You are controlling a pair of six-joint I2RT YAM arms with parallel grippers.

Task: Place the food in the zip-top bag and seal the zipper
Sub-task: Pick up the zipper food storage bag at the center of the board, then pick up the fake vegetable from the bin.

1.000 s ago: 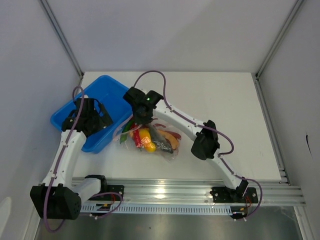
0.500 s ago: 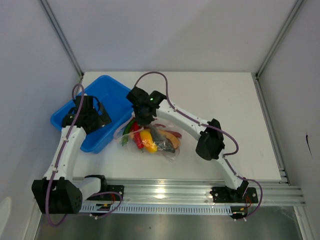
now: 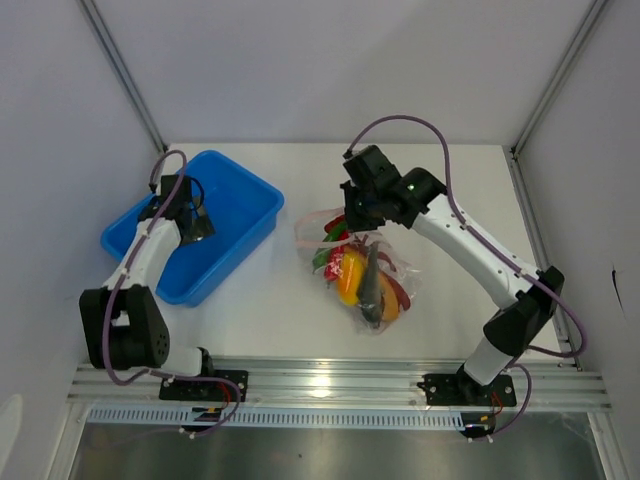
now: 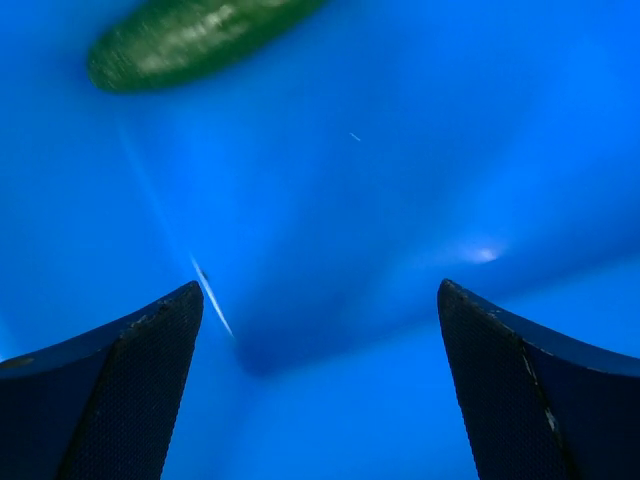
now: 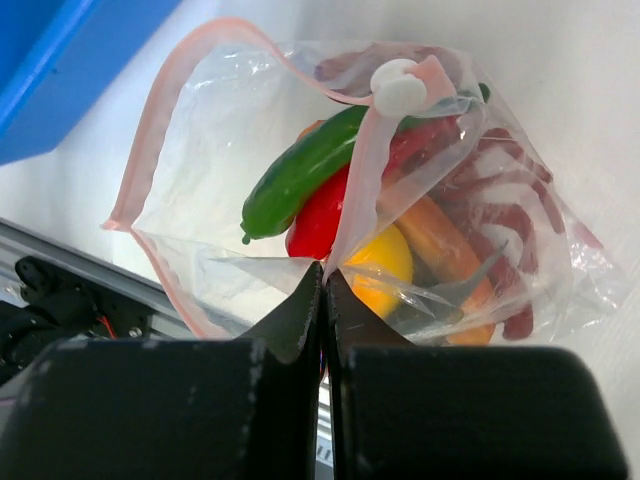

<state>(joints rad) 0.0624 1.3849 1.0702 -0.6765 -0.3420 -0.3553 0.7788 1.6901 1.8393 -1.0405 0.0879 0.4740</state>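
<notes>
Film of the crinkly zip-top bag (image 5: pixel 190 190) sits pinched in my closed right gripper (image 5: pixel 322 280), glossy rounded food (image 5: pixel 300 175) bulging inside. At nine o'clock my left gripper (image 4: pixel 320 288) gapes over the blue bin (image 4: pixel 400 150), which holds a blurred green oblong (image 4: pixel 190 40), perhaps a vegetable.

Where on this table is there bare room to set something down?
Bare white table lies between the blue bin and the zip-top bag, and along the far edge behind the bag. Crowded: the middle, where the right gripper pinches the bag; the right arm spans the right side. The left gripper hangs open in the bin.
</notes>
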